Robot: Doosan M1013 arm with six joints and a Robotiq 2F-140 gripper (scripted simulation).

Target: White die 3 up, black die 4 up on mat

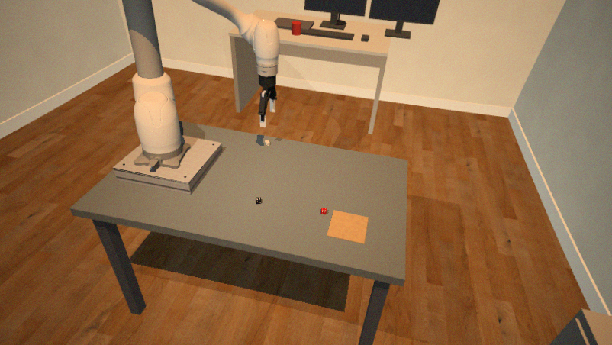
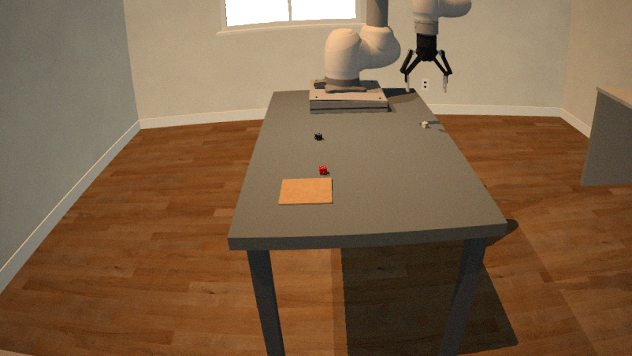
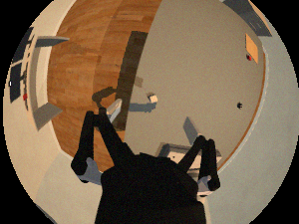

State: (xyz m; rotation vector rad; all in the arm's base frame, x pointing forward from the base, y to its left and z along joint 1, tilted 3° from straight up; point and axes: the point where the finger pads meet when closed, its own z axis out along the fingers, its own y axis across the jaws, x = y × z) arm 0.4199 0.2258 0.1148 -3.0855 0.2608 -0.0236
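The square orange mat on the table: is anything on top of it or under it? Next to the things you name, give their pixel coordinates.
Nothing lies on the square orange mat (image 1: pixel 348 227) (image 2: pixel 306 191) (image 3: pixel 251 47); the small red die (image 1: pixel 323 211) (image 2: pixel 322 170) (image 3: pixel 249 58) sits beside it. The surface underneath is covered.

Pips on the white die (image 1: pixel 267 143) (image 2: pixel 424 124) (image 3: pixel 153 99) and black die (image 1: pixel 258 200) (image 2: pixel 318 136) (image 3: pixel 239 106) too small to read. Red die (image 1: pixel 323 211) (image 2: pixel 322 170) (image 3: pixel 249 58) blurred in wrist view. Upper arm (image 1: pixel 139 25) (image 2: pixel 377 12) cut off by top edge, top and exterior views.
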